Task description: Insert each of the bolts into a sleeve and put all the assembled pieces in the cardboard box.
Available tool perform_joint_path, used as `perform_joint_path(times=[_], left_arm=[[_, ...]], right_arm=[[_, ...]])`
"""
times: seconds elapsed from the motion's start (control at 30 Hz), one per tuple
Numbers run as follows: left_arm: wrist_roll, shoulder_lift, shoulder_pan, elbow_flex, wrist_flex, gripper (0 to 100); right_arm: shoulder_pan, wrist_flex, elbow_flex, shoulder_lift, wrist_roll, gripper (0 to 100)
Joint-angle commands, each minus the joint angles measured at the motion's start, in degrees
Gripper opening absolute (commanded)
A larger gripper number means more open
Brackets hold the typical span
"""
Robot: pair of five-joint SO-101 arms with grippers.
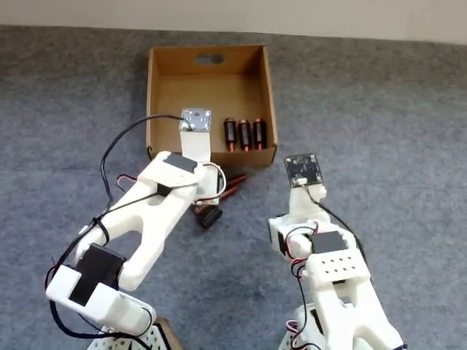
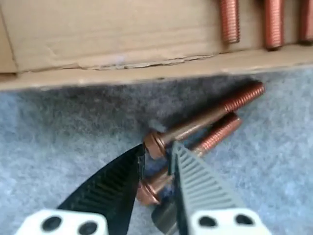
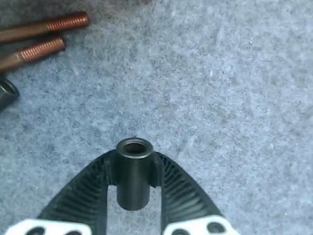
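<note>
Two copper bolts (image 2: 205, 120) lie side by side on the grey carpet just in front of the cardboard box (image 1: 153, 95). My left gripper (image 2: 156, 149) is down over their heads, its fingers closing on the head of the upper bolt (image 2: 154, 143). A black sleeve (image 1: 209, 216) lies close behind that gripper. My right gripper (image 3: 133, 157) is shut on another black sleeve (image 3: 133, 171), held a little above the carpet with its open end facing away from the wrist. Three assembled pieces (image 1: 244, 134) lie in the box's front right corner.
The box's front wall (image 2: 122, 73) stands right beyond the bolts. The bolts' threaded ends (image 3: 49, 24) and the loose sleeve (image 3: 6, 93) lie ahead of the right gripper. Open carpet (image 1: 394, 146) stretches to the right of the box.
</note>
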Motion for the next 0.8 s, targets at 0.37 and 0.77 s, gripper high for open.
perform_joint_path(times=[0.37,0.77], left_arm=[[0.09,-0.92,-6.02,0.31,4.57,4],[-0.35,-0.92,-7.34,-8.75,20.92,4]], right_arm=[[0.57,-1.01,-0.22,-0.84,-0.35,0.5],[0.48,-1.01,-0.22,-0.84,-0.35,0.5]])
